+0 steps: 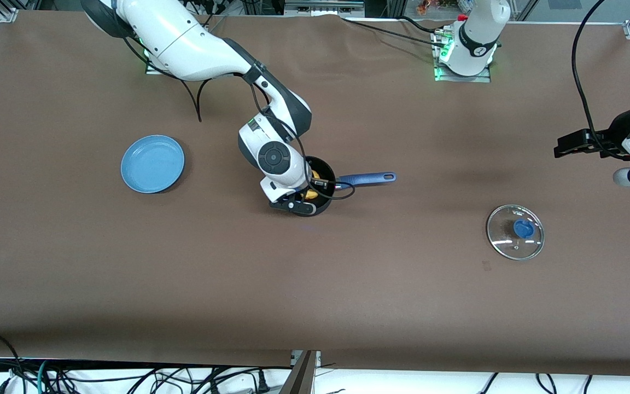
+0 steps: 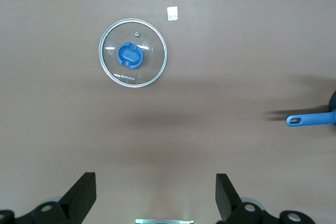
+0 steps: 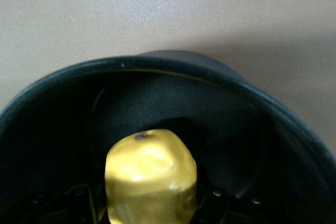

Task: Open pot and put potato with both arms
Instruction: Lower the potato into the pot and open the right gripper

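Observation:
The black pot (image 1: pixel 326 167) stands uncovered mid-table, its dark-blue handle (image 1: pixel 369 178) pointing toward the left arm's end. My right gripper (image 1: pixel 308 198) reaches down into the pot and is opening around the yellow potato (image 1: pixel 311 192). In the right wrist view the potato (image 3: pixel 149 171) sits between my right gripper's (image 3: pixel 151 211) dark jaws, inside the pot's rim (image 3: pixel 173 65). My left gripper (image 2: pixel 156 187) is open and empty, held up over the table at the left arm's end (image 1: pixel 575 145). The handle's tip (image 2: pixel 310 119) shows in the left wrist view.
The glass lid (image 1: pixel 515 231) with a blue knob lies flat on the table toward the left arm's end, nearer the front camera than the pot; it also shows in the left wrist view (image 2: pixel 133 52). A light-blue plate (image 1: pixel 152 163) lies toward the right arm's end.

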